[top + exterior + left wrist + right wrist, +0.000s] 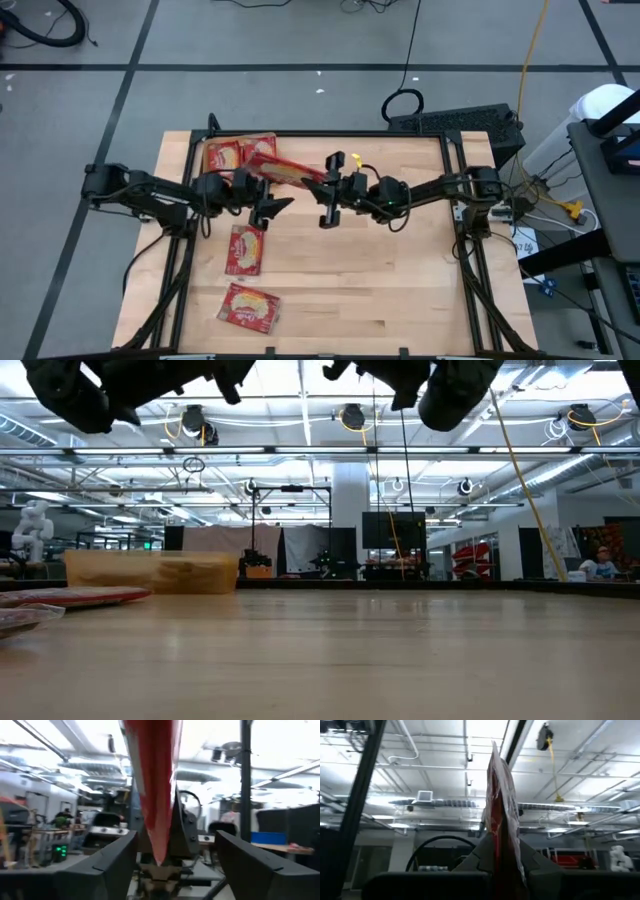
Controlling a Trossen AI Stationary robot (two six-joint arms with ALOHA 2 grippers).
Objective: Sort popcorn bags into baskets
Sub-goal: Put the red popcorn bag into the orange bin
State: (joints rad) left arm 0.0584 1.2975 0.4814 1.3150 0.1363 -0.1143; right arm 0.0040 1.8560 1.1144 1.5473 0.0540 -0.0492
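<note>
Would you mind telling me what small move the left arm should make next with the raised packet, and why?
Probably close the left tool on the near end of the red popcorn bag. The right tool is shut on the bag's far end and holds it in the air between the arms, while the left wrist view shows the bag hanging edge-on between open fingers, not gripped. That looks like a handover toward the basket.

Even, bright light falls from overhead. In the high view the wooden table (380, 270) is evenly lit and the arms cast only faint, soft shadows. In the low view ceiling lamps (352, 416) glare and the near tabletop is blurred. Both wrist views are washed out by white ceiling glare; the red popcorn bag (155, 785) close to the lens is smeared and out of focus.
</note>
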